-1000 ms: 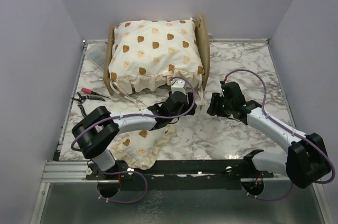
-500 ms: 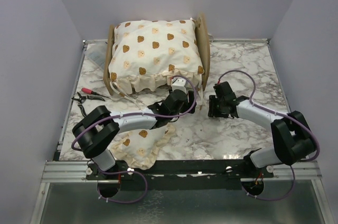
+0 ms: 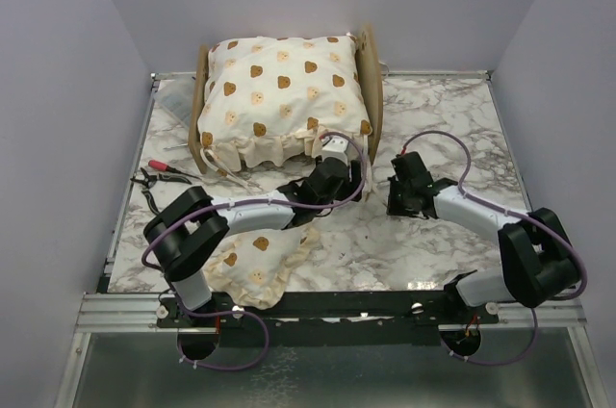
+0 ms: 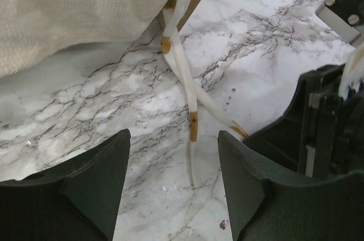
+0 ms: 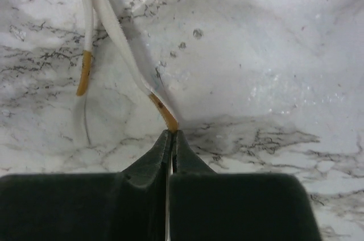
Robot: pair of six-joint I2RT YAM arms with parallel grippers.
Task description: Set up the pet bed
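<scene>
Our left tool [image 4: 173,184], released, has crept toward the pet bed [image 3: 369,71]. Our right tool [image 5: 171,133] barely pinches the tie [image 5: 120,39], which could slip.

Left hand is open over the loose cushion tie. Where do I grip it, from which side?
Grip the loose tie just above its tan tip, straight down from above. It lies flat on the table, lengthwise inside the open left hand, so the fingers close across its width. The right hand holds the other tie.

Base of pet bed [image 3: 370,81] beneath cushion [image 3: 279,90] (tie tip [image 5: 165,115] inside right hand [image 5: 172,134]).
</scene>
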